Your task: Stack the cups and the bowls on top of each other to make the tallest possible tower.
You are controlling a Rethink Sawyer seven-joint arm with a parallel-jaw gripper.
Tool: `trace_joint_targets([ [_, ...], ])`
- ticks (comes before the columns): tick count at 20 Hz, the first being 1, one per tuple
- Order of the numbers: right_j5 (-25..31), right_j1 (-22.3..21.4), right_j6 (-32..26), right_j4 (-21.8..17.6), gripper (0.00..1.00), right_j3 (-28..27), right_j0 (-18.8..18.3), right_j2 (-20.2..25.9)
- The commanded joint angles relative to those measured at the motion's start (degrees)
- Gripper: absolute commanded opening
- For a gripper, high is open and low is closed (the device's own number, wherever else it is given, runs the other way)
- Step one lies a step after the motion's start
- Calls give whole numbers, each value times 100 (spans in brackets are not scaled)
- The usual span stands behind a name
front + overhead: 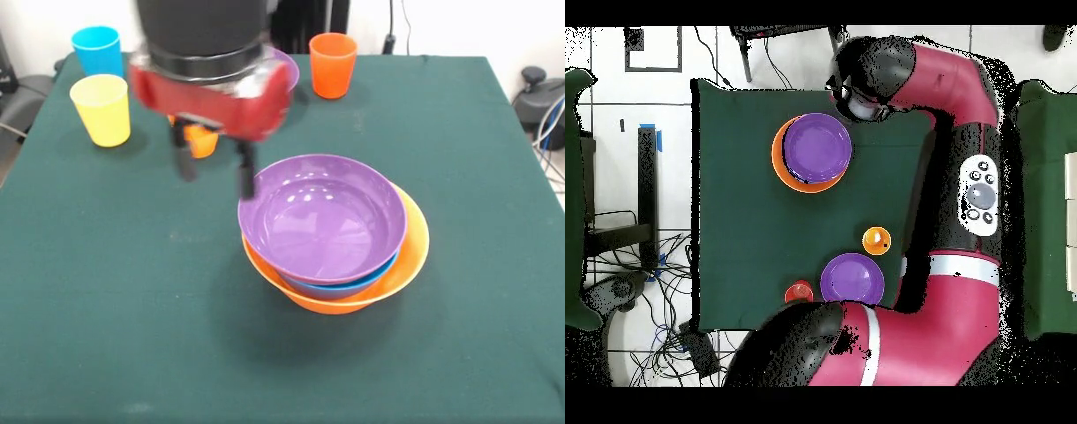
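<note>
The tower stands mid-table: a wide purple bowl nested in a deep blue bowl, inside the large orange bowl; it also shows in the overhead view. My gripper is open and empty, its fingers hanging just left of the top bowl's rim. An orange cup stands behind the fingers. The second purple bowl is partly hidden by the wrist. The light blue cup, yellow cup and red-orange cup stand at the far side. The green and translucent bowls are hidden.
The table has a dark green cloth. In the overhead view the orange cup, second purple bowl and red-orange cup lie near the robot's base, and the arm arches over the table's right side.
</note>
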Motion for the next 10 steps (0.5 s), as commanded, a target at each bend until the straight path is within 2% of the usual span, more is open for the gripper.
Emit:
trace_joint_targets([
  [1,999,759,-2488,-734,100,-1032,-86,622],
  [4,1063,846,-2527,-698,100,-1161,-116,668],
  [7,787,778,-2525,-562,100,-866,-164,642],
  [10,626,820,-2644,-592,100,-853,-175,565],
])
